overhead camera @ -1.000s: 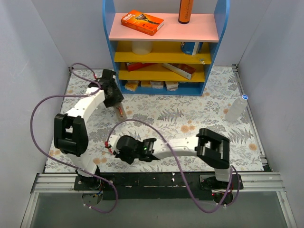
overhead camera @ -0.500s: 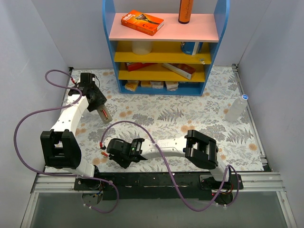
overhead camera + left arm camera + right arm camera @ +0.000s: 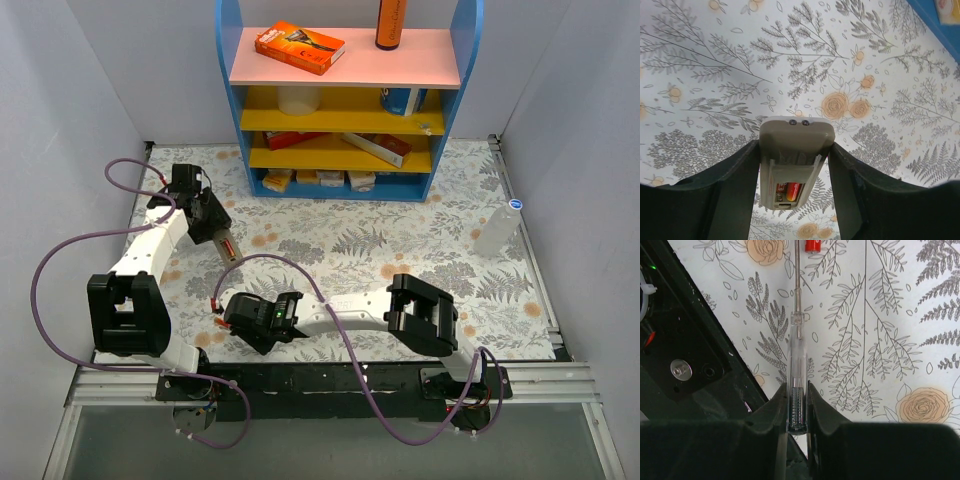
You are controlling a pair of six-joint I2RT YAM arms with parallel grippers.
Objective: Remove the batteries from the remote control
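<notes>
Clamping the remote control (image 3: 796,131) by its two long edges, the left pincer (image 3: 794,150) sits just in front of the blue shelf unit (image 3: 340,185), off that unit's lower left corner. In the left wrist view both dark fingers (image 3: 735,180) press flat against the grey body, with no gap seen. The recess on the face turned to the camera is open. The batteries (image 3: 789,191) show red and yellow inside it, deep between the fingers; their number cannot be told. The remote's rounded end, with two small dark dots, points back up toward the wrist camera. Whether the other end touches the counter cannot be told. From above, the remote juts from the pincer away from the shelf unit, with a red strip showing along it.

The right pincer (image 3: 797,392) lies well in front of the shelf unit, on the same left side, close to the black base rail (image 3: 330,382). Its fingers are closed on a clear-handled screwdriver (image 3: 796,355), gripped at the butt of the handle. The thin metal shaft runs straight out from the pincer, low over the counter. A small red piece (image 3: 812,244) shows at the top edge of the right wrist view, just beside the shaft; what it is cannot be told.

A clear bottle (image 3: 498,228) stands on the counter to the right of the shelf unit's front.
</notes>
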